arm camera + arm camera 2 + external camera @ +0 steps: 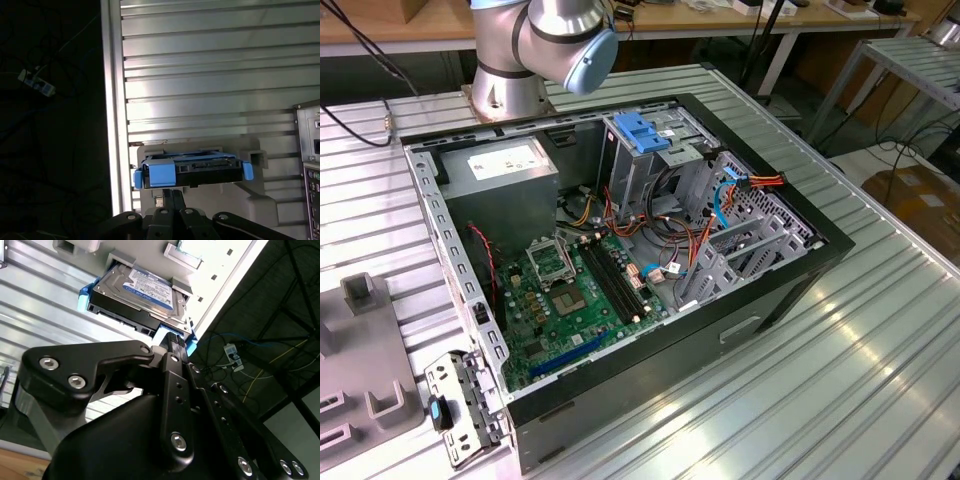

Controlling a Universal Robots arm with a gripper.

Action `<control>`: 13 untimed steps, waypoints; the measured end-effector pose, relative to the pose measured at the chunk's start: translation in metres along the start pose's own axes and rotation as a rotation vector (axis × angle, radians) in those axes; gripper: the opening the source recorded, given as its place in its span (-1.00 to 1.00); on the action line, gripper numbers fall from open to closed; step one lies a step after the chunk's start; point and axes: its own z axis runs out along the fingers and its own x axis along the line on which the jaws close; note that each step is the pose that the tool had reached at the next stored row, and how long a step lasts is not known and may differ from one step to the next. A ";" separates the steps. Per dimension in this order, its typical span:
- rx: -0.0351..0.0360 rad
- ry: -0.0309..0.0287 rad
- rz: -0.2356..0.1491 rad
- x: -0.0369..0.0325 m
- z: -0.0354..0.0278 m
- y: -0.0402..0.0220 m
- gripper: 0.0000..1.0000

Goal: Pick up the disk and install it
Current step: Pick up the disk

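Note:
The disk (145,287) is a dark drive with a blue-and-white label and bright blue rails. It stands upright in a grey holder (252,200) on the slatted metal table. In the first wrist view the disk (200,170) shows its connector end between blue tabs. My gripper (172,338) is shut, its black fingers drawn together with nothing between them. The tips (167,194) sit right at the disk's near blue rail; I cannot tell whether they touch it.
The open computer case (790,290) lies on the table in the exterior view, motherboard up, with a light-blue latch plate (640,130) on its drive cage. The case's rear panel (310,150) stands close beside the holder. The table's edge (112,125) runs along the holder's other side.

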 end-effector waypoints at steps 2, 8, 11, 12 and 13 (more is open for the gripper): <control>0.0002 0.0008 -0.011 0.0000 0.0000 0.0000 -0.79; 0.0018 0.0057 -0.104 0.0000 0.0000 0.0000 -0.79; 0.0031 0.0096 -0.176 0.0001 0.0000 0.0000 -0.79; 0.0034 0.0105 -0.194 0.0002 0.0000 -0.0001 -0.79; 0.0035 0.0109 -0.202 0.0002 0.0000 -0.0001 -0.79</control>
